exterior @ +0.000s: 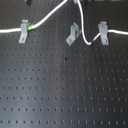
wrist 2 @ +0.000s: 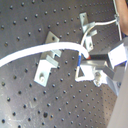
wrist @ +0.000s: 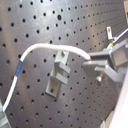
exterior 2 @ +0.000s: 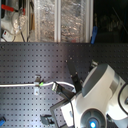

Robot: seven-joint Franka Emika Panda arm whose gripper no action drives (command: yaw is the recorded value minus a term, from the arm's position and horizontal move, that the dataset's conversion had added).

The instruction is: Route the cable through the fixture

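Observation:
In the first exterior view the white cable runs from the left edge through the left upright clip, with its green band just past it. It then climbs to the top edge. From there it drops in a loop beside the slanted fixture, which it does not pass through. Its blue band sits at the loop's bottom, and the cable then passes the right upright clip. In the first wrist view my gripper is shut on the cable above a grey clip.
Everything is mounted on the black perforated board. In the second exterior view the arm's white body fills the lower right, and shelves with clutter stand behind the board.

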